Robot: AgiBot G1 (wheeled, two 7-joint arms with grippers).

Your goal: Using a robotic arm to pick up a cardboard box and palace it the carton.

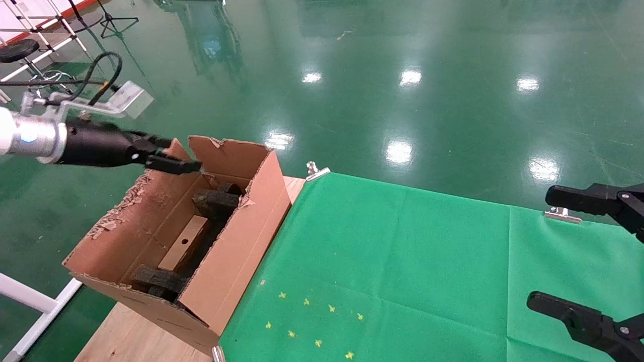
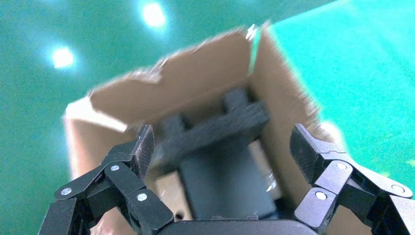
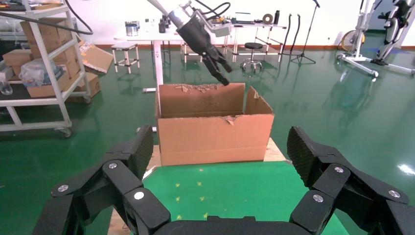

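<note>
Cardboard box (image 1: 184, 243) lay flat inside the carton (image 1: 236, 251), among black foam pieces (image 1: 216, 201), touched by neither hand. That carton stood at the left end of the worktop (image 1: 136, 337), beside the green cloth (image 1: 402, 261). Above its far flaps hovered the left hand (image 1: 183, 160) of the robotic arm (image 1: 30, 138), fingers (image 2: 144, 147) spread apart and empty. Off at the right edge, the right hand (image 1: 573, 251) was parked over the cloth, also wide open.
</note>
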